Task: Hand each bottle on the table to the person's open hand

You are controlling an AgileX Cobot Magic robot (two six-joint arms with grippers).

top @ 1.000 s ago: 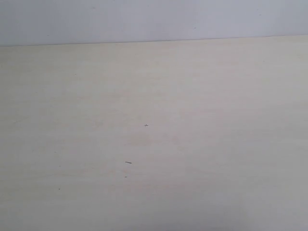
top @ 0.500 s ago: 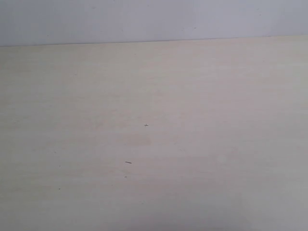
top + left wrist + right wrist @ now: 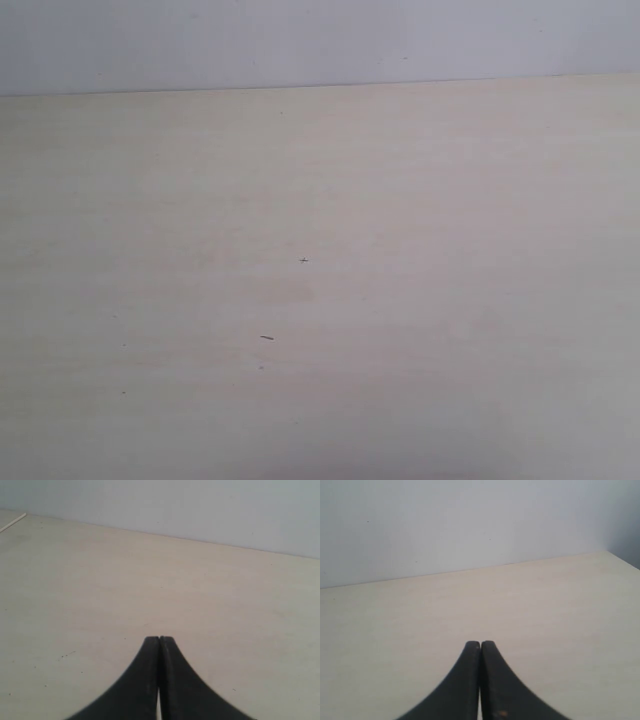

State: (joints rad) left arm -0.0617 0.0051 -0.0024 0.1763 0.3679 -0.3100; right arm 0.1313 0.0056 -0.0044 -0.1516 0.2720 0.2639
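Note:
The table (image 3: 400, 200) is a broad pale beige wood-grain surface that fills the exterior view; it also shows in the left wrist view (image 3: 225, 595) and the right wrist view (image 3: 545, 605). No bottle and no person's hand shows in any view. My left gripper (image 3: 159, 639) is shut, its black fingers pressed together with nothing between them, above bare table. My right gripper (image 3: 480, 643) is shut the same way, holding nothing. Neither arm appears in the exterior view.
A pale grey wall (image 3: 300, 40) rises behind the table's far edge. A few tiny dark specks (image 3: 266, 337) lie on the surface. The table's right edge (image 3: 622, 562) shows in the right wrist view, and a thin white strip (image 3: 12, 522) lies at a corner in the left wrist view.

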